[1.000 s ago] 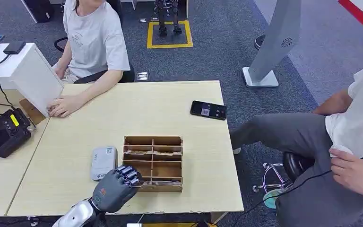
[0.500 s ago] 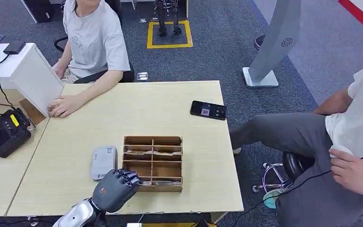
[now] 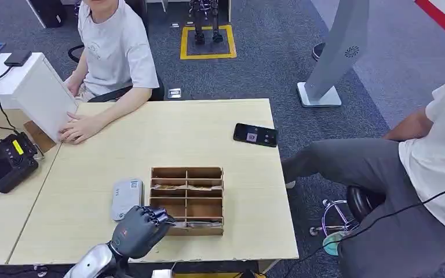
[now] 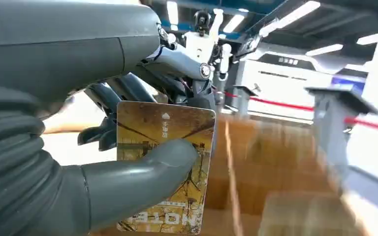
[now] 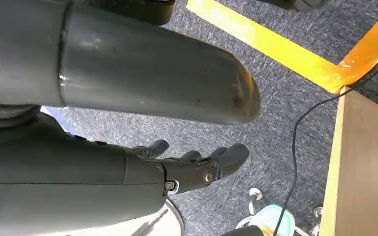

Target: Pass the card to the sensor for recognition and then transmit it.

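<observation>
My left hand (image 3: 139, 229) hovers at the near left corner of the wooden compartment box (image 3: 188, 199). It pinches a yellow-brown printed card (image 4: 165, 167) between thumb and fingers (image 4: 142, 182), seen close up in the left wrist view. The grey-white card sensor (image 3: 127, 198) lies flat on the table just left of the box, right beyond my left hand. More cards lie in the box's compartments. My right hand (image 5: 192, 167) hangs beside the table above the carpet, fingers apart and holding nothing.
A black phone (image 3: 255, 135) lies at the table's far right. One person sits at the far left with a hand (image 3: 81, 127) on the table by a white board. Another person sits at the right. A black device (image 3: 6, 162) rests on the left desk.
My left hand has stayed at the box's near left corner with the card. The person at the right has pulled a hand out of sight.
</observation>
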Controlling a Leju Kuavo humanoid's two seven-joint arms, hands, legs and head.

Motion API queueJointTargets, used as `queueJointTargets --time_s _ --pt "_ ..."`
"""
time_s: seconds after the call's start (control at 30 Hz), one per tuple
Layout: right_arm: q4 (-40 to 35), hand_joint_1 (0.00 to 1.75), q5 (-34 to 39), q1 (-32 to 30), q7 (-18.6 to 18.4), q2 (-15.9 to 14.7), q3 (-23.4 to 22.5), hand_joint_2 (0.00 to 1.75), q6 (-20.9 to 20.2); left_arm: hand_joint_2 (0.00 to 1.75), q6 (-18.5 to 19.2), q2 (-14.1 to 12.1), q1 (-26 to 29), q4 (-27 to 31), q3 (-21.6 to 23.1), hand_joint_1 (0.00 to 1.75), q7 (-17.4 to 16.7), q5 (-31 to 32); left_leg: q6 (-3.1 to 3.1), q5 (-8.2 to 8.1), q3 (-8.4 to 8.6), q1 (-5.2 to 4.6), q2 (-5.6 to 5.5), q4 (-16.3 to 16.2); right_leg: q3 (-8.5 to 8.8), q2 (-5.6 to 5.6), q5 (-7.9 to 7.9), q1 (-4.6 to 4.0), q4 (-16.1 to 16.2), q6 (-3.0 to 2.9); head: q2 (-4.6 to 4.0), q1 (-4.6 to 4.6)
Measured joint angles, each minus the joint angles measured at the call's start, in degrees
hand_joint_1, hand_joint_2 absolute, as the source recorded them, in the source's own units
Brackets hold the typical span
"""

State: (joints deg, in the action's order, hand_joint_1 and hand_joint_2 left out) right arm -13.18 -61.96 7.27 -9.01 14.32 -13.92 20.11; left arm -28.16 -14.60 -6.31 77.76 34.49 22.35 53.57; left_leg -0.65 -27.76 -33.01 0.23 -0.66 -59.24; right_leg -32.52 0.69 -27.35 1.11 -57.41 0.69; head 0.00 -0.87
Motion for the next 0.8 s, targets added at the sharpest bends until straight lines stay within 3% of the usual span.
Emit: queueJointTargets --time_s 0.03,0.1,0.23,0.4,0.67,0.77,0.8 --pt "0.0 0.00 0.2 0.0 0.1 0.0 0.4 0.00 -0.3 1.75 11.2 -4.1 -5.3 9.0 -2.4 1.75 1.0 -14.4 0.09 0.12 -0.09 0.08 -0.07 0.0 -0.08 -0.06 0.04 -0.06 0.0 -0.04 0.00 0.02" --pt "0.0 0.00 0.7 0.0 0.7 0.0 0.5 0.00 -0.4 1.75 19.6 -6.9 -11.3 14.6 -6.3 1.75 1.0 -21.0 0.13 0.16 -0.11 0.09 -0.08 0.0 -0.08 -0.07 0.12 -0.07 -0.1 -0.14 0.00 -0.04" --pt "0.0 0.00 1.0 0.0 1.0 0.0 0.7 0.00 -0.6 1.75 27.5 -9.4 -18.5 20.7 -12.3 1.75 -0.6 -25.4 0.18 0.20 -0.09 0.13 0.00 0.0 -0.11 0.04 0.16 -0.11 -0.1 -0.19 0.00 -0.07" --pt "0.0 0.00 1.0 0.1 1.1 0.0 1.0 0.00 -0.6 1.75 30.4 -11.4 -23.7 24.2 -16.9 1.75 -2.3 -28.2 0.18 0.19 -0.12 0.13 0.00 0.0 -0.12 0.03 0.15 -0.11 -0.1 -0.20 0.00 -0.07" --pt "0.0 0.00 0.8 0.2 0.9 0.0 1.4 0.00 -0.8 1.75 30.3 -12.5 -24.7 26.0 -19.8 1.75 -2.7 -29.3 0.18 0.18 -0.16 0.12 0.00 0.0 -0.15 0.02 0.14 -0.10 -0.1 -0.18 0.00 -0.07" --pt "0.0 0.00 0.7 0.2 0.5 0.0 1.4 0.00 -1.0 1.75 28.5 -12.6 -23.6 26.0 -20.6 1.75 -3.0 -26.3 0.18 0.18 -0.16 0.12 0.00 0.0 -0.16 0.03 0.14 -0.10 -0.1 -0.18 0.00 -0.07" --pt "0.0 0.00 0.4 0.3 0.4 0.0 1.6 0.00 -1.2 1.75 25.9 -12.6 -23.1 25.6 -20.7 1.75 -4.5 -21.0 0.18 0.18 -0.16 0.12 -0.01 0.0 -0.18 0.01 0.14 -0.11 -0.1 -0.18 0.00 -0.04"
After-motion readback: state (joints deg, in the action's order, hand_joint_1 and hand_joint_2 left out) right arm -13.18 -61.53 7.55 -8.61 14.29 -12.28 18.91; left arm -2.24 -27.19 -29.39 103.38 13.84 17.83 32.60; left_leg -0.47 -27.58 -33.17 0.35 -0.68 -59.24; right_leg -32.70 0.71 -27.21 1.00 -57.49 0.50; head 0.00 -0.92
